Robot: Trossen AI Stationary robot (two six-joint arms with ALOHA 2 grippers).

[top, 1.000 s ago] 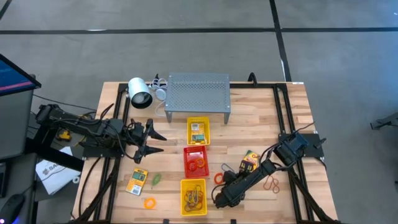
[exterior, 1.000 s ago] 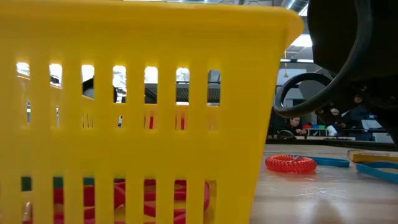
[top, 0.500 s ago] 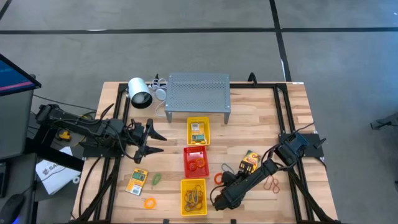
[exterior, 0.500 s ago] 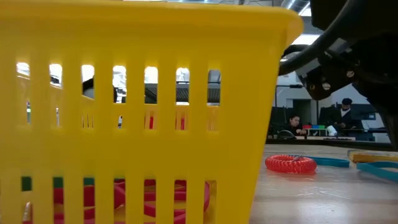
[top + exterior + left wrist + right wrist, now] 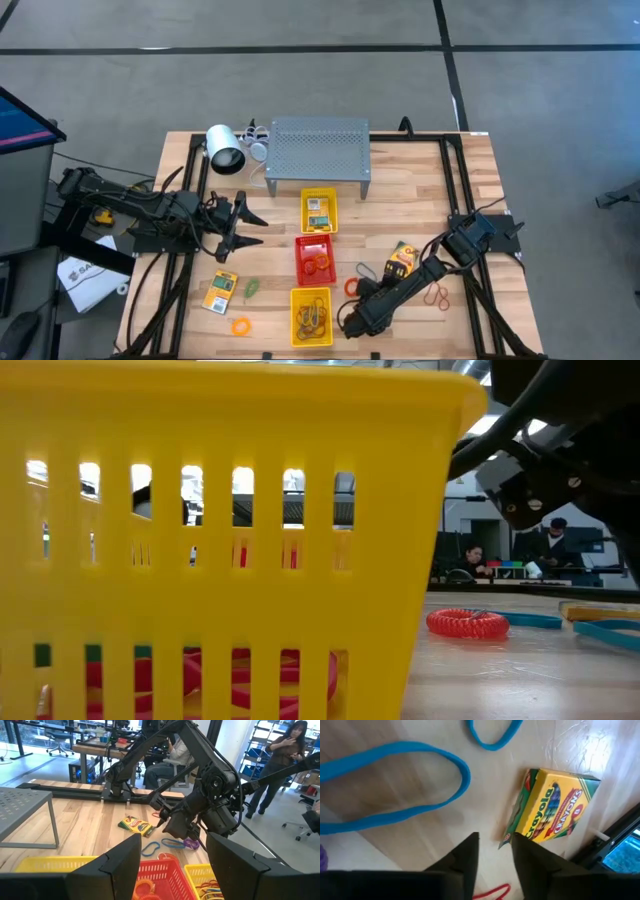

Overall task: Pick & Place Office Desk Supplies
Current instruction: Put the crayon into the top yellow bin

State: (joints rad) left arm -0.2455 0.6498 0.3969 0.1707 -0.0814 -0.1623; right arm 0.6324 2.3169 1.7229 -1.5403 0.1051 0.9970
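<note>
My right gripper (image 5: 495, 841) hangs slanting down over the table with its fingers a little apart and nothing between them. Just beyond its tips lies a yellow crayon box (image 5: 550, 810), flat on the wood (image 5: 402, 258). Two blue rubber bands (image 5: 395, 785) lie beside the box. From the left wrist view the same gripper (image 5: 162, 820) shows above the blue bands (image 5: 150, 848) and a purple loop (image 5: 191, 843). A red coil ring (image 5: 467, 623) lies near it. My left gripper (image 5: 252, 227) waits open and level at the table's left.
Three trays stand in a row at mid-table: a far yellow one (image 5: 320, 193), a red one (image 5: 300, 262) and a near yellow one (image 5: 296, 318) with bands inside. A yellow packet (image 5: 221, 291), a green loop (image 5: 252, 288) and an orange ring (image 5: 240, 325) lie at the near left. A metal shelf (image 5: 318, 150) and a white lamp (image 5: 225, 150) stand at the back.
In the low view my right arm has risen a little, and its cable loop has gone up but still shows beside the basket's rim. Nothing on the table has moved.
</note>
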